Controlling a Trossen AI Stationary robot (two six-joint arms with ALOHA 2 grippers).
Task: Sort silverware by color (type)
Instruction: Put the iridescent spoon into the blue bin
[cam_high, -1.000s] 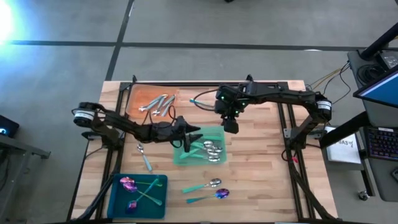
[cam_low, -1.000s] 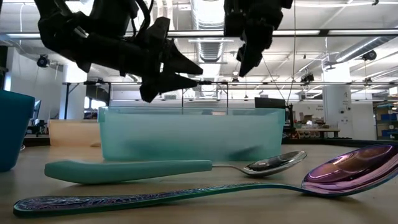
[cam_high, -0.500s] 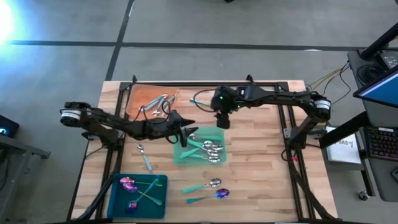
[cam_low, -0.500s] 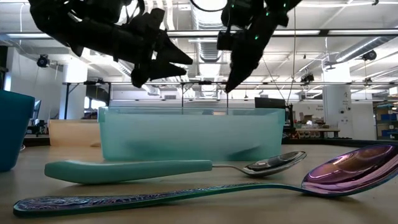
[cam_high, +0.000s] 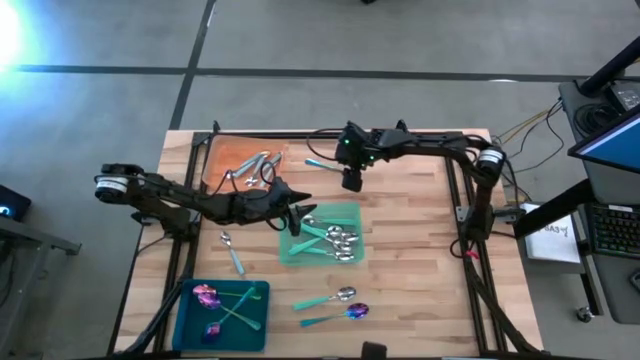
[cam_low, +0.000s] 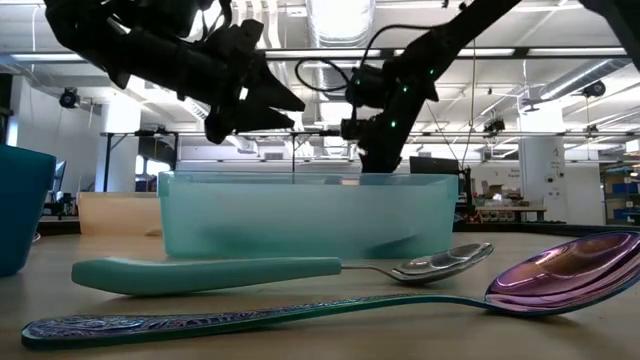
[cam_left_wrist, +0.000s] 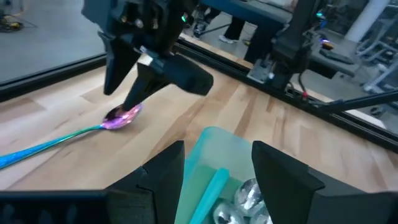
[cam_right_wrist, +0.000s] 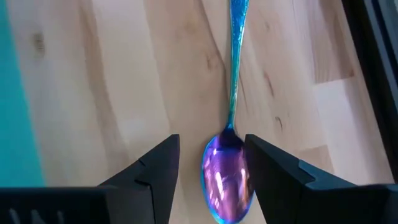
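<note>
A purple-headed spoon with a teal handle (cam_high: 320, 161) (cam_right_wrist: 227, 174) (cam_left_wrist: 121, 116) lies flat on the wood near the table's far edge. My right gripper (cam_high: 350, 182) (cam_right_wrist: 211, 142) (cam_left_wrist: 134, 99) is low over it and open, with one finger on each side of the spoon's bowl. My left gripper (cam_high: 303, 213) (cam_left_wrist: 217, 152) (cam_low: 285, 105) hovers open and empty above the far left corner of the green tray (cam_high: 352, 212) (cam_low: 300, 215). Several silver-headed, teal-handled spoons (cam_high: 335, 240) lie in that tray.
An orange tray (cam_high: 235, 150) at the far left holds silver utensils (cam_high: 255, 168). A blue tray (cam_high: 190, 300) at the near left holds purple spoons. Loose on the wood lie one spoon (cam_high: 232, 258) left of the green tray and two (cam_high: 338, 296) (cam_high: 340, 314) near it.
My right gripper has moved from above the green tray's far right corner toward the table's far edge and left. It has come down over the purple spoon. My left gripper has risen slightly above the tray.
</note>
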